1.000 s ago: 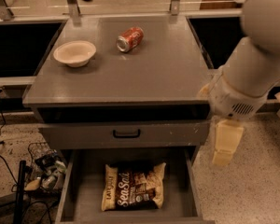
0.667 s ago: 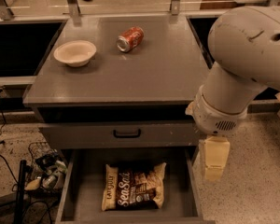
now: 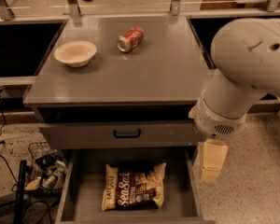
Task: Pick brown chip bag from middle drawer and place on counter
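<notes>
Since a second ago the arm (image 3: 245, 69) has swung left and lower, and the gripper (image 3: 210, 169) has come down with it. It now hangs beside the right wall of the open drawer (image 3: 86, 171), at about the height of that wall's top and still outside the tray. It shows only as one cream block seen side-on, so whether it is open or closed cannot be told, and it holds nothing. The bag (image 3: 133, 192) has not moved: it lies flat on the drawer floor, a little right of centre, lettering up, well apart from the gripper. "Sea Salt" is readable, but the smaller print is not. The drawer's near edge is cut off by the bottom of the view. The arm's bulk covers the counter's (image 3: 154, 73) front right corner and the right end of the closed drawer front (image 3: 126, 133) above, and the arm itself runs out of view to the right. On the counter, a can (image 3: 130, 39) lies on its side near the back and a bowl (image 3: 75, 53) sits upright to its left, the two apart. The gap under the counter is too dark to see into
</notes>
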Controlling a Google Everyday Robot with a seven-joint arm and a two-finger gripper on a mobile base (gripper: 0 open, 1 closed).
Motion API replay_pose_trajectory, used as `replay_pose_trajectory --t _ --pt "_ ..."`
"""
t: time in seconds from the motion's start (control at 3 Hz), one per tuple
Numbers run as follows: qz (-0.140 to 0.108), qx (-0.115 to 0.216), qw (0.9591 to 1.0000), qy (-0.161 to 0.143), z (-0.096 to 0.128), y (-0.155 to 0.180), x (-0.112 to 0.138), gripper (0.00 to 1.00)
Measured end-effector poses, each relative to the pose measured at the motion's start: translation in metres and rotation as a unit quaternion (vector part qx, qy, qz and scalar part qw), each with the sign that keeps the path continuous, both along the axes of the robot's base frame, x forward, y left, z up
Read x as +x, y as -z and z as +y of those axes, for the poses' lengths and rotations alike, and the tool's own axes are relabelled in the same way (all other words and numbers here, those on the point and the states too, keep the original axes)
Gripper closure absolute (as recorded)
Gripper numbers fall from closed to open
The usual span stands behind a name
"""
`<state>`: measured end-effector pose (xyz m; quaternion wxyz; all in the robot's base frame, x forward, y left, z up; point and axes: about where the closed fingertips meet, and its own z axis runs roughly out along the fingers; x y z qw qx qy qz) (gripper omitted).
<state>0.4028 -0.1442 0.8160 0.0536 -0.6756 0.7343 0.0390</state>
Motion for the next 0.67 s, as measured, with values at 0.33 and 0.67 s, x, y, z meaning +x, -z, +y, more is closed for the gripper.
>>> replay_pose_trajectory --t 0.33,0.67 --pt "-0.017 0.006 0.9982 0.058 0.0 0.024 0.012 0.0" --pt "-0.023 0.012 0.9928 0.117 0.0 0.05 0.028 0.0"
